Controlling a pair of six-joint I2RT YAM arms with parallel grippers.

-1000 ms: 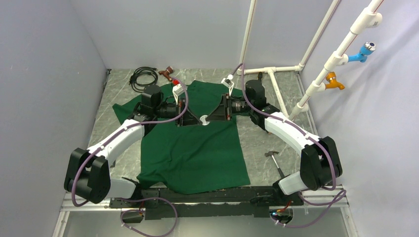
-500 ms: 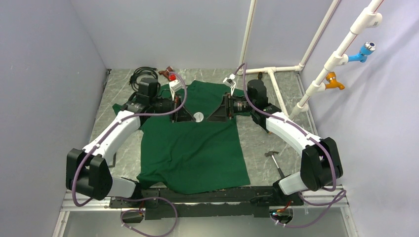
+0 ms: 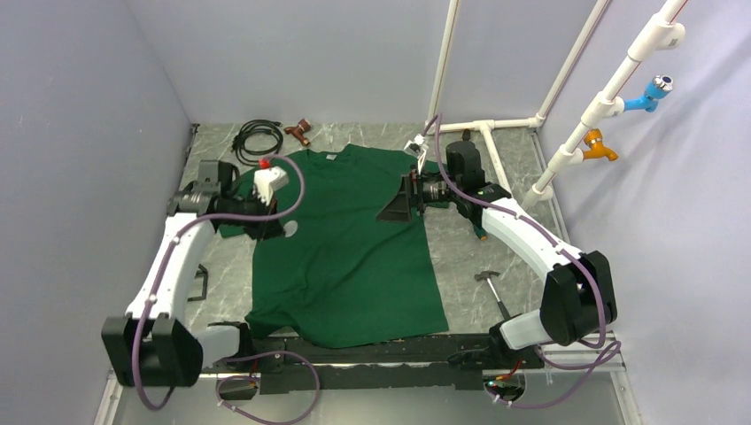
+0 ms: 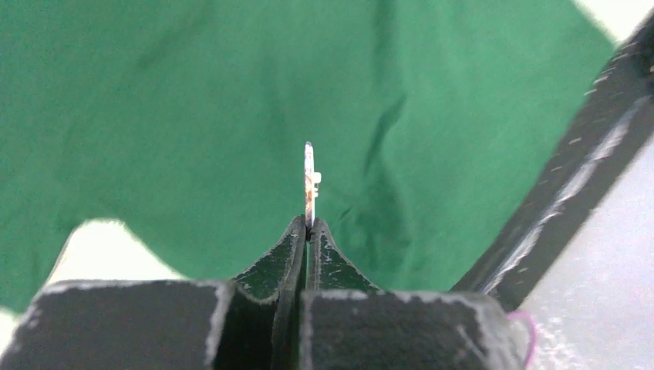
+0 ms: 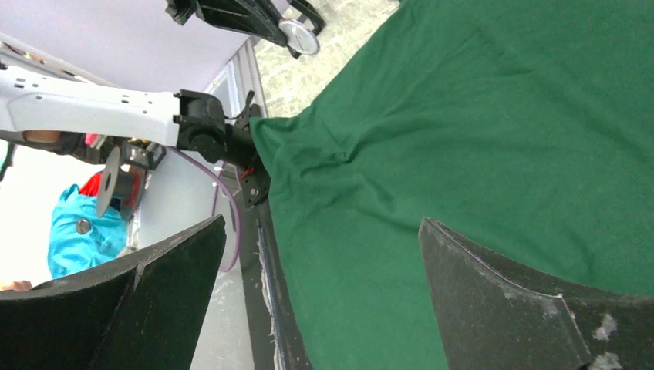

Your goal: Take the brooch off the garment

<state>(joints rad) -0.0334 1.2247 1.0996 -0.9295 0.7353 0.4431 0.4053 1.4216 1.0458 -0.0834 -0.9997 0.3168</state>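
Swung leftward since a second ago, the left end effector (image 3: 280, 227) hangs over the dark green T-shirt (image 3: 345, 266) toward the counter's (image 3: 460, 266) left edge, clamped on the brooch (image 4: 309, 183) (seen edge-on); the right end effector (image 5: 322, 223) gapes wide above the shirt.

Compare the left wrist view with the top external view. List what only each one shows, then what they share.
Only the left wrist view: the brooch seen edge-on, with a small catch on its side, pinched at its lower edge by the left end effector.
Only the top external view: the right end effector over the garment, the coiled black cable and the hammer.
Both: the green garment, and the brooch held in the shut left end effector.
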